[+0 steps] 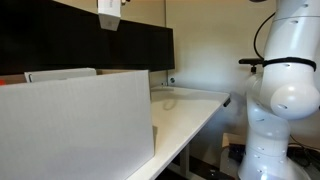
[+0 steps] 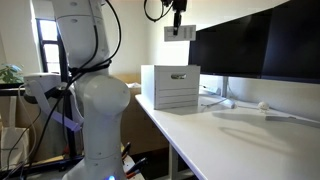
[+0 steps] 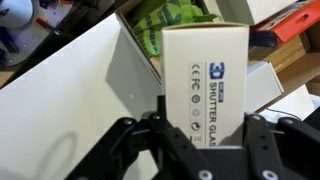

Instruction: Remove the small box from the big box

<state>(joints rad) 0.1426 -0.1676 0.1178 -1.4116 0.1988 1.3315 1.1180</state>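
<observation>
My gripper is shut on the small box, a white carton with dark print that reads "3D SHUTTER GLAS". In both exterior views the small box hangs high in the air, well above the big box. The big box is a large white carton that stands on the white table; it fills the near left of an exterior view. In the wrist view its open top and white flap lie below the carton, with something green inside.
A row of dark monitors stands behind the table. The robot's white base stands beside the table's edge. Cables and small items lie near the monitors.
</observation>
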